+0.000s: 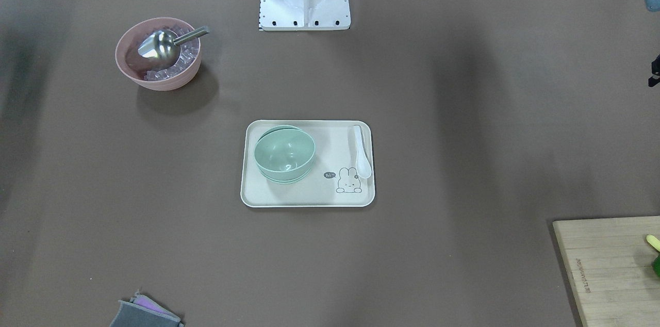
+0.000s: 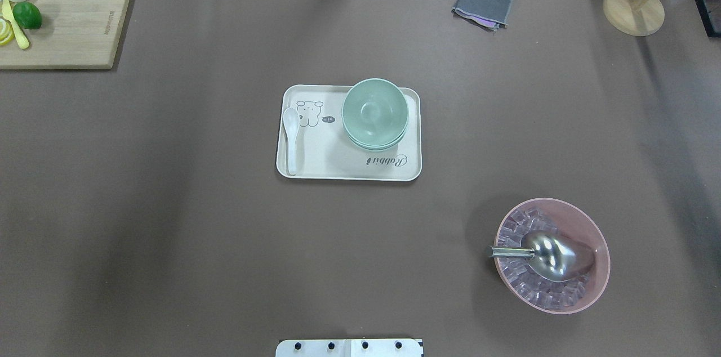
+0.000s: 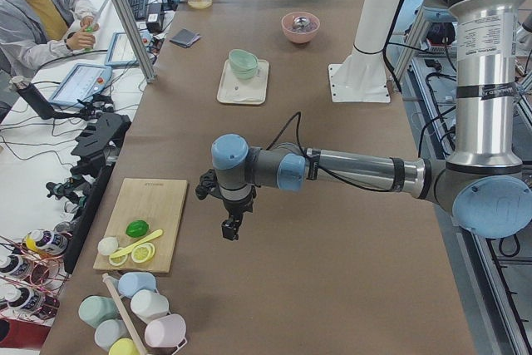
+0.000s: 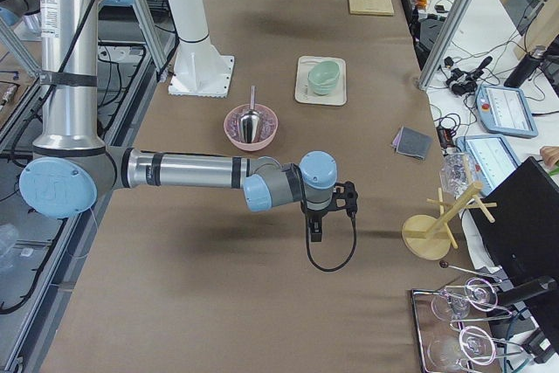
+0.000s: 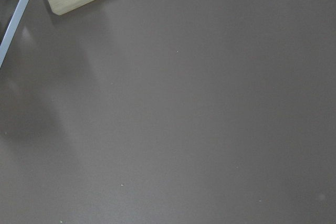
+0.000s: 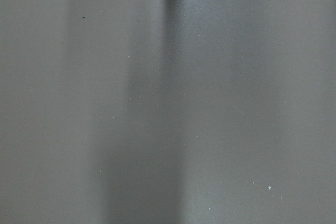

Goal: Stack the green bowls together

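Observation:
The pale mint-green bowls (image 2: 374, 112) sit nested in one stack on the right half of a cream rabbit-print tray (image 2: 315, 168) at the table's middle. The stack also shows in the front view (image 1: 284, 153) and small in both side views (image 3: 243, 62) (image 4: 323, 76). My left gripper (image 3: 230, 230) hangs over bare table near the cutting board, far from the tray; I cannot tell whether it is open or shut. My right gripper (image 4: 314, 231) hangs over bare table beyond the pink bowl; I cannot tell its state either. The right wrist view shows only brown table.
A white spoon (image 2: 291, 140) lies on the tray's left side. A pink bowl (image 2: 588, 222) of ice cubes holds a metal scoop (image 2: 555, 255) at the near right. A wooden cutting board (image 2: 67, 25) with lime and lemon, a grey cloth (image 2: 483, 2) and a wooden stand (image 2: 633, 8) line the far edge.

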Robot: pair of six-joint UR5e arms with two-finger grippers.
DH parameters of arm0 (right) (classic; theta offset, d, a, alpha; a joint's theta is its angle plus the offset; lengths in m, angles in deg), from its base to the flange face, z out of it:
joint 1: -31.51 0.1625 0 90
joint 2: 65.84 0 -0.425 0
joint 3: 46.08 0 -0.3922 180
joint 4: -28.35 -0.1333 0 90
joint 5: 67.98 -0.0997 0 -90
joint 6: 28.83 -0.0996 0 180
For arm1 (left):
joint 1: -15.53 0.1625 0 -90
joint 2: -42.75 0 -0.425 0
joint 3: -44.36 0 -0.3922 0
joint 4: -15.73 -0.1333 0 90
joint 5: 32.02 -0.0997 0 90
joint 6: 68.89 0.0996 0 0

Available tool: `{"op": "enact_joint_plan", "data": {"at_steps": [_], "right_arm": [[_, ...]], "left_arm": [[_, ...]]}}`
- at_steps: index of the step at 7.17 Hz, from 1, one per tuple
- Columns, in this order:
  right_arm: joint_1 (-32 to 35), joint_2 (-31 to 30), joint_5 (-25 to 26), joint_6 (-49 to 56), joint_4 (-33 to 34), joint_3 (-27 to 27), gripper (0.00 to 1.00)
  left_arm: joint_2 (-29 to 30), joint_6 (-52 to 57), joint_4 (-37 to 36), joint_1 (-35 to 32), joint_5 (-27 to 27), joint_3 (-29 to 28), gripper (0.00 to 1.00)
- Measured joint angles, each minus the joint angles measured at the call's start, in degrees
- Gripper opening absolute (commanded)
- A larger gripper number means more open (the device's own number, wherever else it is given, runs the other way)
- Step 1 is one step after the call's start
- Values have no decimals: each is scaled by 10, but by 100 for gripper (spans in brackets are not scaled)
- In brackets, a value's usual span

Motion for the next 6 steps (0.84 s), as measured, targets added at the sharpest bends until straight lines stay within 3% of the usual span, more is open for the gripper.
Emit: {"op": "enact_joint_plan", "data": {"at_steps": [6], "right_arm": [[0, 0, 2, 12, 0, -6, 100]], "left_arm": [[7, -2, 3, -15, 53, -5, 98]]}}
